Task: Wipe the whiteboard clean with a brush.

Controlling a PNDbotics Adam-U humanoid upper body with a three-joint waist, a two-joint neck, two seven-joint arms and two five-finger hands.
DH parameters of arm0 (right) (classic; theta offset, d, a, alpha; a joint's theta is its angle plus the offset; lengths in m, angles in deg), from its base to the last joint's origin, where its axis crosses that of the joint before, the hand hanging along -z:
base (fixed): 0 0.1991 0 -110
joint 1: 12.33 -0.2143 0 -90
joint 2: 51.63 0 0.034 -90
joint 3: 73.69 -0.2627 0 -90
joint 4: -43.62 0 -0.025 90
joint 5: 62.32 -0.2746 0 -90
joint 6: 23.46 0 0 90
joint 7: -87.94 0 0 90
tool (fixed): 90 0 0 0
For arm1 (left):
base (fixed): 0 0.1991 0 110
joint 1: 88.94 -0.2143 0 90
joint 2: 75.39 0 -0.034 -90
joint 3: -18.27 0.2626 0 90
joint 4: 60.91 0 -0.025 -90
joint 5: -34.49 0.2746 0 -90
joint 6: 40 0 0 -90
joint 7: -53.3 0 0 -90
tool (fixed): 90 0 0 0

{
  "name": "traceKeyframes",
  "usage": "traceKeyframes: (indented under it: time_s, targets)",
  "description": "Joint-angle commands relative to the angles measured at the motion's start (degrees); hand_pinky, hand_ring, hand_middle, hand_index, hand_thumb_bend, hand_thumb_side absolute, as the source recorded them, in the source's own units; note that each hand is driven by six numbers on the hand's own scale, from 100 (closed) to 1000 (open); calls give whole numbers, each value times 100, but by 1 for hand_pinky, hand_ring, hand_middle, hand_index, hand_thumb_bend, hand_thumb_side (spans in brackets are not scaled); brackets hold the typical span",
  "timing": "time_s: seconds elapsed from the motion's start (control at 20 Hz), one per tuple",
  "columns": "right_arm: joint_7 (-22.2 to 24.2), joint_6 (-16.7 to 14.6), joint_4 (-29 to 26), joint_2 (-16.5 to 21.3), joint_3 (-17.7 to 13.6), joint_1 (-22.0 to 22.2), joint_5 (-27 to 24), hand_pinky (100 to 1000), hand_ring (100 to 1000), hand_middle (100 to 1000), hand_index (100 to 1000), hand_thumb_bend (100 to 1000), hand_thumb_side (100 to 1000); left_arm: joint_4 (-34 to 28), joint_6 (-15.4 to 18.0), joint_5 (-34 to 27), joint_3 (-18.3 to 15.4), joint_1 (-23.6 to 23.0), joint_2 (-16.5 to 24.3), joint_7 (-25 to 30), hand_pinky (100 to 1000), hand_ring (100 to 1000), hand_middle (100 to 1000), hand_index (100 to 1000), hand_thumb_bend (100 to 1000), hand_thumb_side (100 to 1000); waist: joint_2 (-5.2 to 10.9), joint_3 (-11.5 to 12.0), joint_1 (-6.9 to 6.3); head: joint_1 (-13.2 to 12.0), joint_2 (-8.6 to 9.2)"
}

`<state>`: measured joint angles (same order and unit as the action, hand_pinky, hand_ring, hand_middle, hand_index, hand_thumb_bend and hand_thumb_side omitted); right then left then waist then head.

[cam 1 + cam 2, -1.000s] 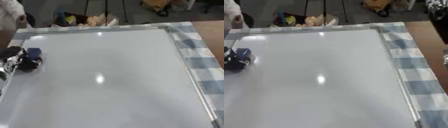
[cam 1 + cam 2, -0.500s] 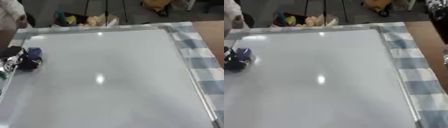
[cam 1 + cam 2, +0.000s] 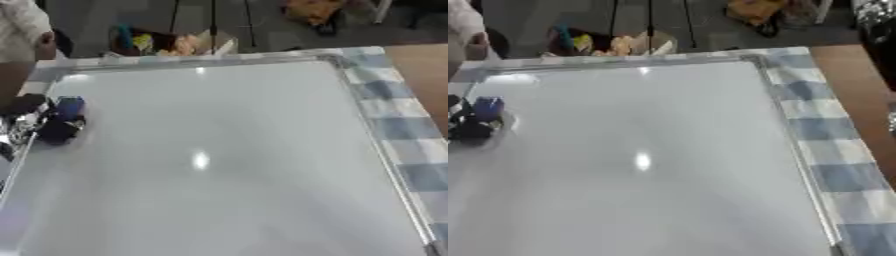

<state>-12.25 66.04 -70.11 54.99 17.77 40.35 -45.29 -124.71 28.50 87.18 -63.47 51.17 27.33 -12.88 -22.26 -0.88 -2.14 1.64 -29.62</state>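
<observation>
Your left hand point(image 3: 31, 122) grasps the blue brush point(image 3: 66, 109) at the whiteboard's point(image 3: 227, 160) far-left edge; overshoot left and it could slip off.

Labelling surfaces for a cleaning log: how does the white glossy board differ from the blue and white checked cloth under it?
The white glossy whiteboard is plain and shiny, reflecting a light spot; the blue and white checked cloth is patterned and matte. The whiteboard lies on top, and the cloth shows only as a strip past its right, far and left edges. Both lie flat.
</observation>
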Motion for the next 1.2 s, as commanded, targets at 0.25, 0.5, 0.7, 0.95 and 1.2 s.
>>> traceKeyframes:
  time_s: [0.25, 0.5, 0.7, 0.95, 1.2]
  targets:
    - [-54, 13, -86, 147, -55, -60, -55, 829, 848, 766, 851, 100, 1000, -4, 68, 47, 27, 98, 40, 114, 478, 576, 554, 454, 148, 647, 143, -19, -1, -21, 70]
    - [-71, 22, -86, 140, -61, -55, -58, 829, 847, 765, 851, 100, 1000, 3, 138, 121, 84, 115, -8, 189, 478, 568, 530, 452, 159, 648, 142, -31, -4, -35, 74]
    - [-86, 31, -86, 137, -61, -53, -65, 829, 847, 764, 851, 100, 1000, -12, 207, 215, 141, 134, -33, 230, 478, 570, 532, 453, 163, 647, 145, -37, -11, -39, 72]
    - [-114, 38, -86, 133, -60, -57, -92, 829, 846, 763, 850, 100, 1000, -97, 328, 371, 278, 151, -49, 319, 477, 575, 529, 437, 177, 643, 152, -37, -20, -62, 52]
    - [-120, 40, -86, 130, -55, -63, -98, 829, 846, 762, 849, 100, 1000, -182, 393, 626, 382, 180, -69, 420, 480, 586, 541, 440, 194, 659, 157, -41, -27, -106, 20]
